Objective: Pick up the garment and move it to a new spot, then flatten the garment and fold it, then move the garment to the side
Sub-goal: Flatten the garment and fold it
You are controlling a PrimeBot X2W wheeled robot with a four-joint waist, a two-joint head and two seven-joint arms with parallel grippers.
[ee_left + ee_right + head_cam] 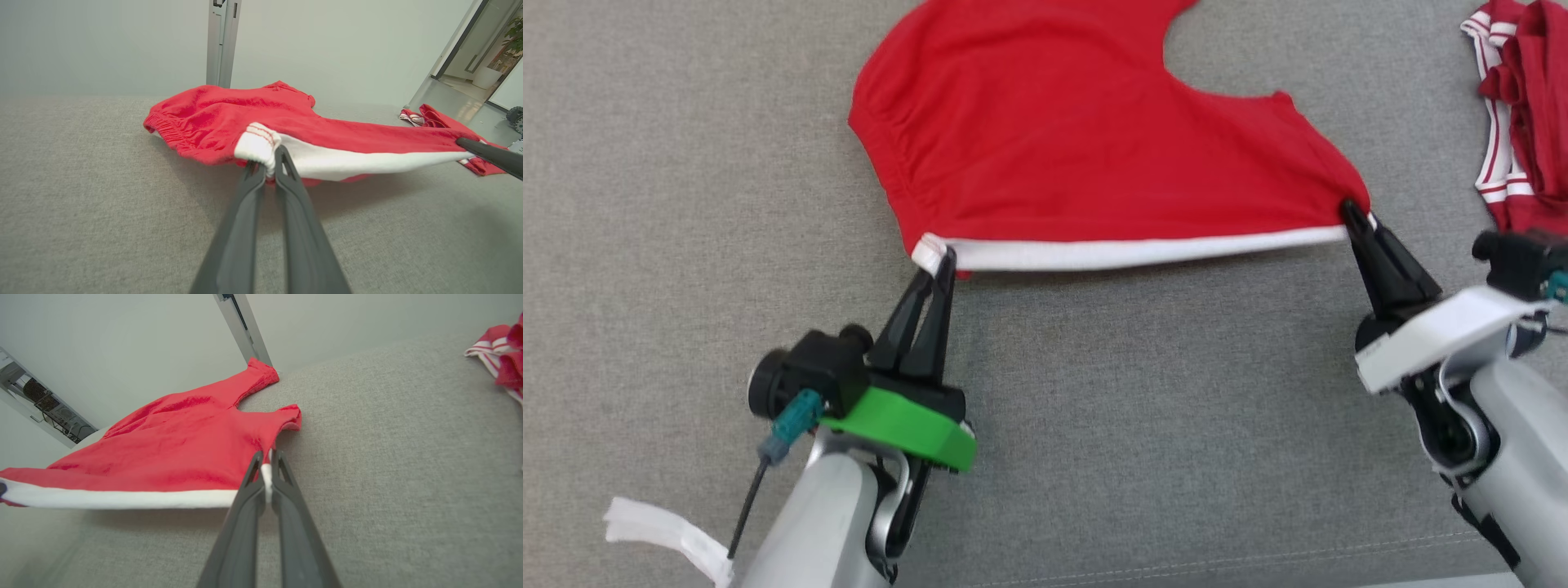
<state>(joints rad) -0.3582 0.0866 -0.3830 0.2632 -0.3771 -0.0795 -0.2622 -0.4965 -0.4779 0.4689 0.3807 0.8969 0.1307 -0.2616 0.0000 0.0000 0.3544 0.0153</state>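
A red garment (1078, 131) with a white side stripe (1143, 251) is spread on the grey fabric surface, its near edge lifted and stretched taut between both grippers. My left gripper (943, 260) is shut on the stripe's left end, by the gathered waistband (258, 143). The stripe's right end is pinched in my right gripper (1352, 211), which is shut. The wrist views show the garment (229, 118) (171, 449) hanging just above the surface, with a shadow beneath. Its far part rests on the surface and runs past the head view's top edge.
A second red garment with white stripes (1523, 106) lies crumpled at the far right. The grey surface (1143, 425) stretches open in front of the held edge and to the left. A white strap (662, 531) lies at the lower left. A metal post (222, 41) stands behind.
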